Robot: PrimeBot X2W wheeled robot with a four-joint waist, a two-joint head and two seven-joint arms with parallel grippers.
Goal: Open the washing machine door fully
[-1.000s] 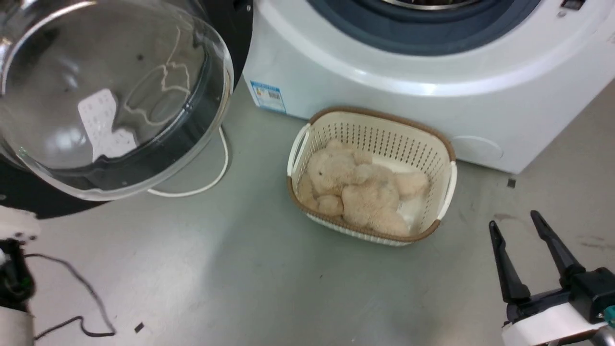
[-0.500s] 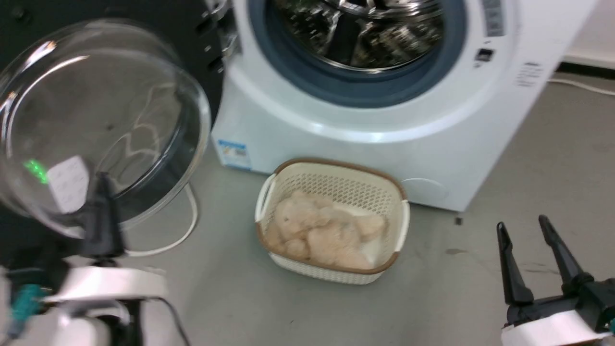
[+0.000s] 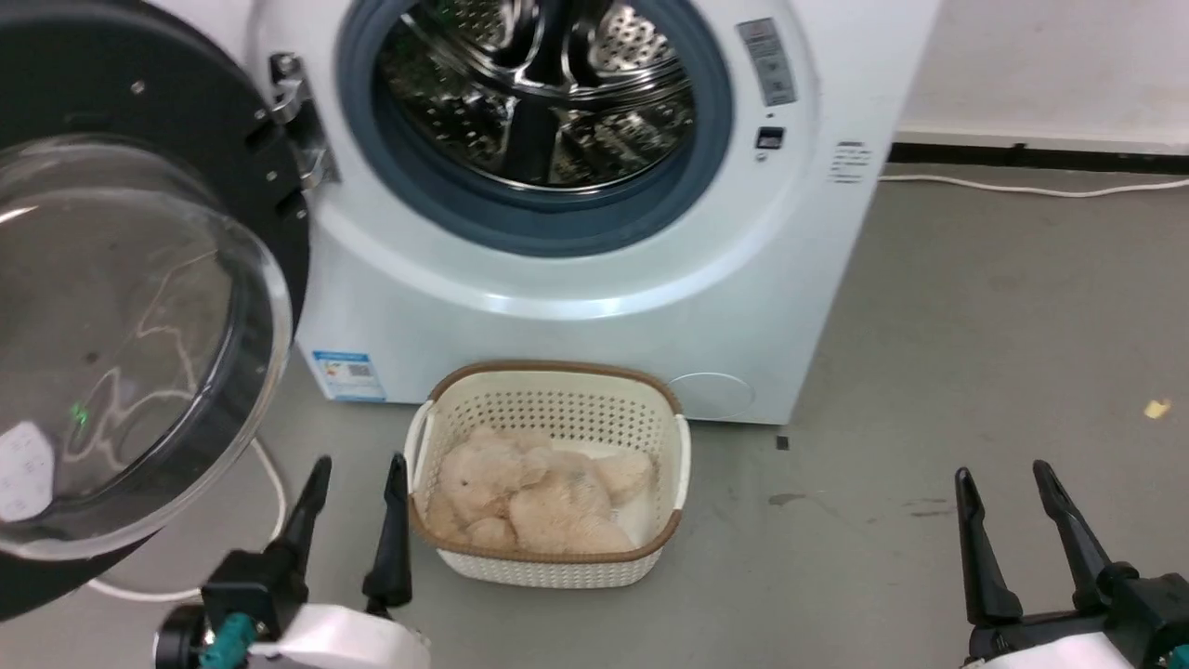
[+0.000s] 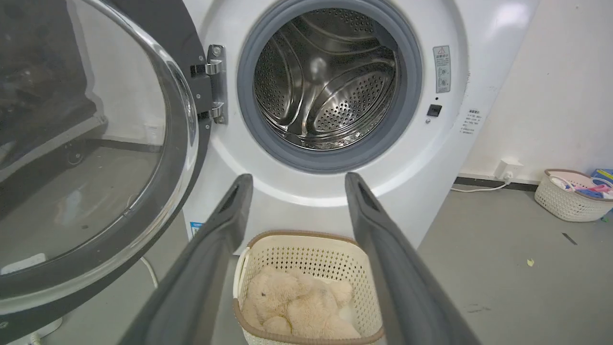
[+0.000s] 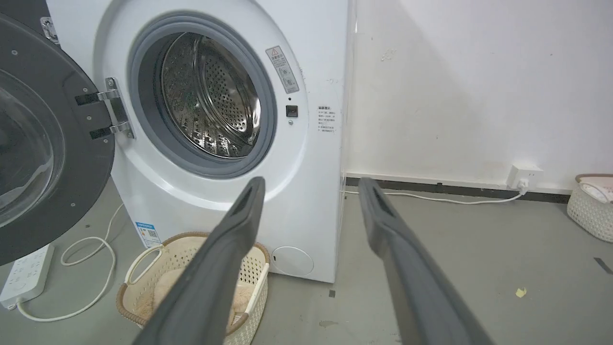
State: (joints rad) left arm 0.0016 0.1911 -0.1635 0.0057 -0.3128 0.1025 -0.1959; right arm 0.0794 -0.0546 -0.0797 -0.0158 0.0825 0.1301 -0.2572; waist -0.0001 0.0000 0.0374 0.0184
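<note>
Head view shows basket (image 3: 557, 409) with plush bear (image 3: 529, 497) before the washing machine (image 3: 576, 316).

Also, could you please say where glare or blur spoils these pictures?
Head view: pale reflections and a green glint streak the washing machine door; the drum looks slightly smeared. Left wrist view: it is crisp, gleaming. Right wrist view: evenly lit, sharp.
</note>
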